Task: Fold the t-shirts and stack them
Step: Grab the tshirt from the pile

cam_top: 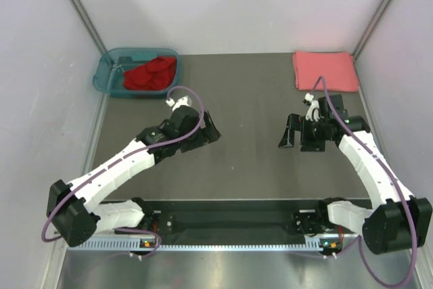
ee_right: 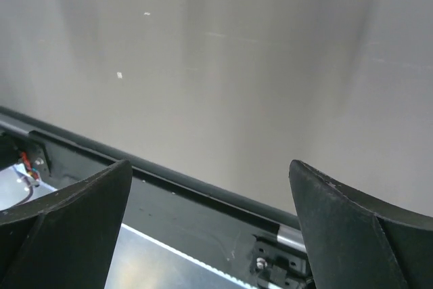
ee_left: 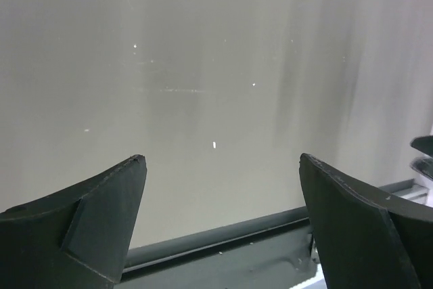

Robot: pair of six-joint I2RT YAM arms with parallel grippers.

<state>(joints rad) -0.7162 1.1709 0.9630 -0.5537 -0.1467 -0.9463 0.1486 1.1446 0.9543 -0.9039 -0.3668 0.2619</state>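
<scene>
Red tee: crumpled heap inside the teal tub, not folded; part of the cloth reaches the tub's right rim.
Teal tub: translucent plastic, far-left corner of the table, by the left wall.
Coral-pink tee: neat folded rectangle, flat on the table at the far-right corner, well apart from the red tee.
L gripper: mid-table, left of centre, near the tub but not touching it; pts toward the centre. In the wrist cam the fingers are spread wide w/ nothing between, only bare table beyond.
R gripper: mid-table, right of centre, nearer the camera than the coral-pink tee and clear of it. In the wrist cam the fingers are spread wide, nothing held; table edge and base rail show below.
Grippers: apart from each other, bare table between them.
</scene>
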